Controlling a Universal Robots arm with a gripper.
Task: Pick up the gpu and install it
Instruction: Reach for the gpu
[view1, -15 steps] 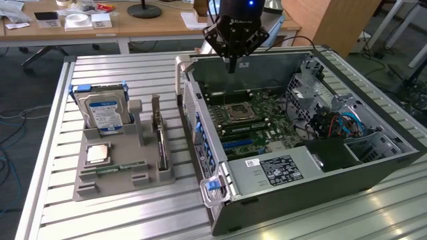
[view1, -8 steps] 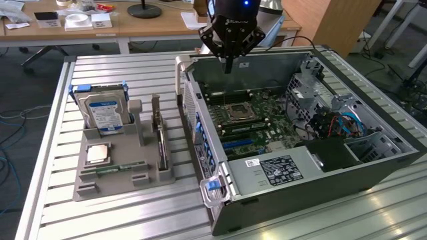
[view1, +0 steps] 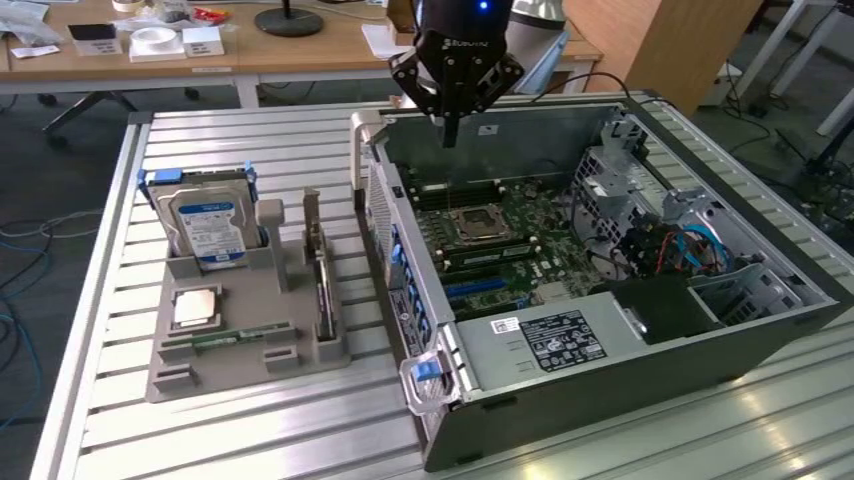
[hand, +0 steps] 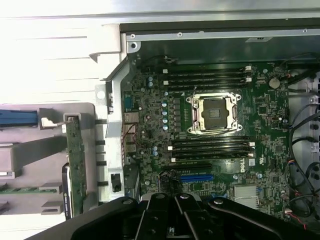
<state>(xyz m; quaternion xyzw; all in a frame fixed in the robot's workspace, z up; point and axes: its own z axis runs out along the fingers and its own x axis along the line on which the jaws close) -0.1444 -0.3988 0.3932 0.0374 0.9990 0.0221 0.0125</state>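
A big metal table (view1: 107, 420) with long grooves holds everything. An open computer case (view1: 641, 380) lies on it, on the exterior view's right, with its green board (view1: 534, 262) facing up. On the exterior view's left, just beside the case, sits a gray holder (view1: 227, 375) with slots. A silver hard drive (view1: 207, 225) stands at its far end. The gpu (view1: 320, 270) stands on its thin edge in a slot on the side of the holder nearest the case. The gripper (view1: 451, 125) hangs over the far part of the case, apart from the gpu. Its fingers are pressed together and hold nothing.

The gpu looks light, flat and stiff, but I think it is easy to break, so its little parts should not be squeezed. Its top edge sticks up out of the slot, and that looks like the best place to pinch it.
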